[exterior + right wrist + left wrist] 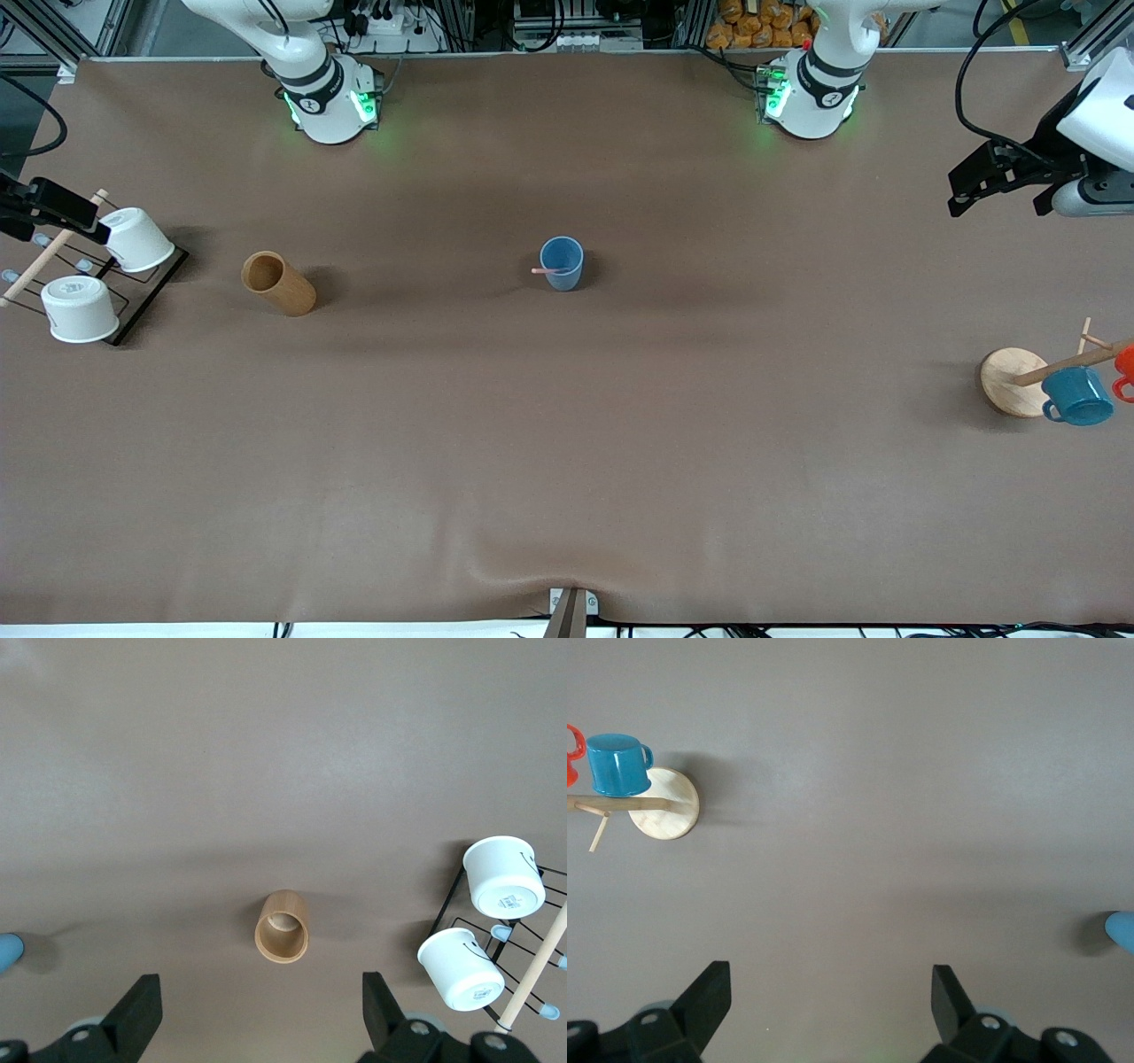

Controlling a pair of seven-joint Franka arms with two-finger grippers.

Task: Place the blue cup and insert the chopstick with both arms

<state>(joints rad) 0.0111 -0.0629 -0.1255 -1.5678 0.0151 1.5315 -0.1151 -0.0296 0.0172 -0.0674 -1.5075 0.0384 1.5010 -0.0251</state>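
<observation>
**One cup, one stick, two claws held wide**

While both arms wait at the two ends of the bench, the single blue cup stands upright near the middle of the bench, with the one chopstick resting in it, its free end poking out over the rim toward the right arm's end. A sliver of the same cup shows at the edge of each wrist view.

One tan cylindrical holder stands well apart from the cup toward the right arm's end, slightly nearer the front camera. Past it at that end sits one black wire rack carrying two white cups, both mouth-down, with a pale wooden rod running across it.

At the left arm's end, nearer the camera than the cup, one wooden mug tree holds one teal mug with a handle and one orange-red mug, only partly in view.

Two claws are present. The right claw hangs over the bench near the wire rack, fingers spread wide apart and holding nothing. The left claw hangs over bare bench at its own end, fingers likewise spread wide and holding nothing.
</observation>
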